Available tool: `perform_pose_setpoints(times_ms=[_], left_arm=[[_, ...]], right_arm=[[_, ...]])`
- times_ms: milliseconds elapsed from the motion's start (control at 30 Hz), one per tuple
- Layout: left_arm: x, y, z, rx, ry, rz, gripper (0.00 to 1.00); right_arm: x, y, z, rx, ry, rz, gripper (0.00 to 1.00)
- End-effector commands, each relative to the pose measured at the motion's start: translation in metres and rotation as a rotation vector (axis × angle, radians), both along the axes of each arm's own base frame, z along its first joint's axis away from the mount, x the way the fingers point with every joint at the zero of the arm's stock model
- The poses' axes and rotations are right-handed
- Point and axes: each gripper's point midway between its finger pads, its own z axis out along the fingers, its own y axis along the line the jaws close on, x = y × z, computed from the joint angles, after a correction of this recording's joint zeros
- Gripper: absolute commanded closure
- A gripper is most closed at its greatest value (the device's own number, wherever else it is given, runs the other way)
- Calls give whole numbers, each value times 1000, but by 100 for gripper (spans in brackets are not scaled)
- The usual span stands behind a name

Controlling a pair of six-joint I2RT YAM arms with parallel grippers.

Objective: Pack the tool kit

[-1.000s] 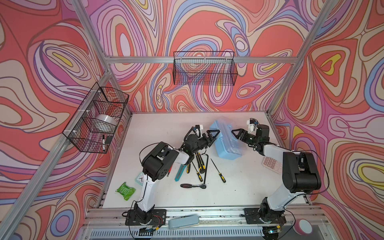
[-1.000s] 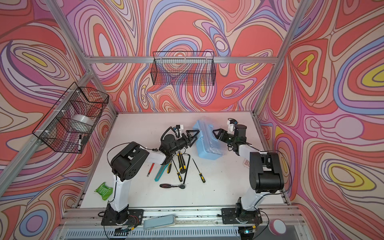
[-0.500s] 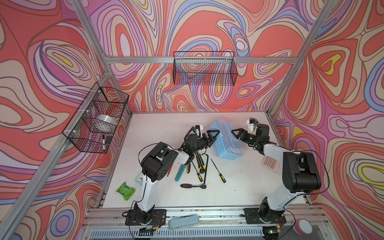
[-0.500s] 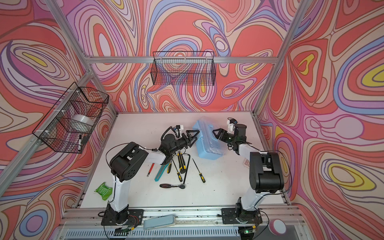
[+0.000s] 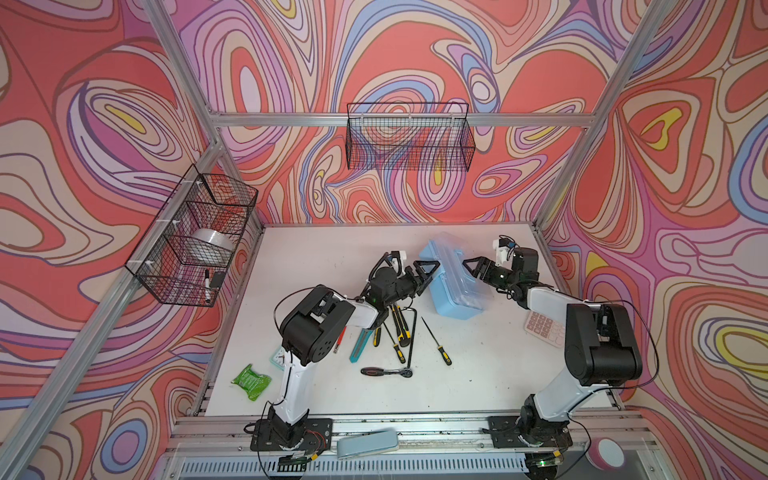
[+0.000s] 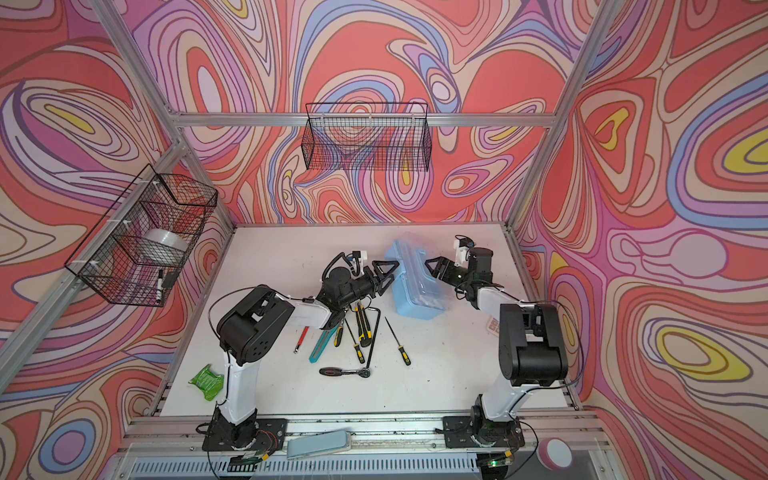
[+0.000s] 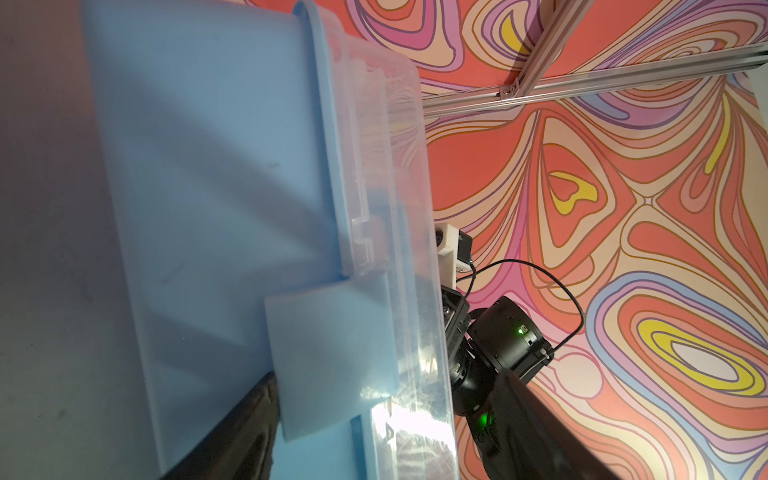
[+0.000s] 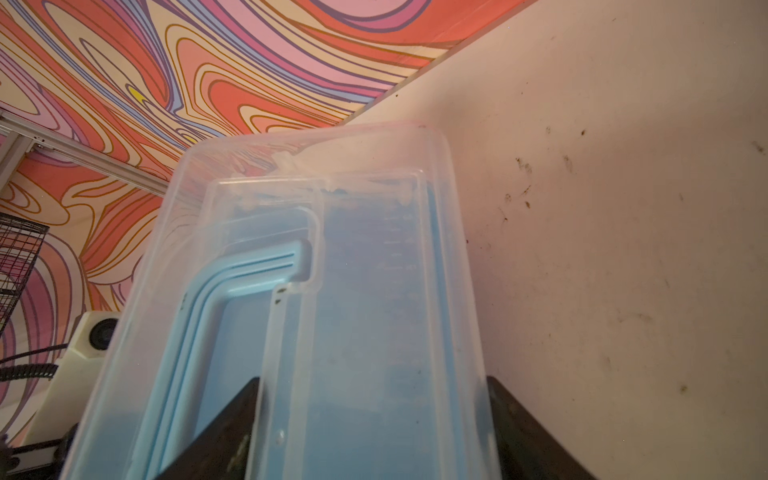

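The tool kit's light blue case [image 5: 455,286] [image 6: 415,291] stands on the white table with its clear lid [image 8: 374,257] down and its blue handle [image 8: 232,286] under the lid. My left gripper [image 5: 424,272] [image 7: 386,440] is open, its jaws astride the case's long edge at the blue latch [image 7: 332,357]. One finger rests beside the latch and the other stands off the lid. My right gripper [image 5: 473,272] [image 8: 374,432] is on the opposite side, both fingers pressed against the lid. Screwdrivers [image 5: 436,347], a teal utility knife [image 5: 359,347], a hex key [image 5: 412,336] and a ratchet [image 5: 386,372] lie loose in front.
A pink calculator [image 5: 544,328] lies under the right arm. A green packet [image 5: 251,381] sits at the table's front left. Wire baskets hang on the left wall [image 5: 195,241] and the back wall [image 5: 409,137]. A pale pedal [image 5: 368,442] lies on the front rail.
The left gripper's jaws have drawn in a little around the latch edge. Both arms, the case and the loose tools stay where they were.
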Motion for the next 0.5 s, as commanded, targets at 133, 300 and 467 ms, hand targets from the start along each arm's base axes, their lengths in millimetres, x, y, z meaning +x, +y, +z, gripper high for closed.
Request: perform_pose_setpoints(times_ms=[133, 300, 467], left_arm=[[-38, 3, 127, -234, -294, -68, 20], [-38, 5, 129, -236, -298, -66, 19], [-37, 6, 130, -231, -311, -54, 19]], right_arm=[[-48, 3, -86, -88, 309, 18, 64], [-48, 2, -86, -89, 309, 16, 65], [-48, 0, -87, -99, 314, 14, 65]])
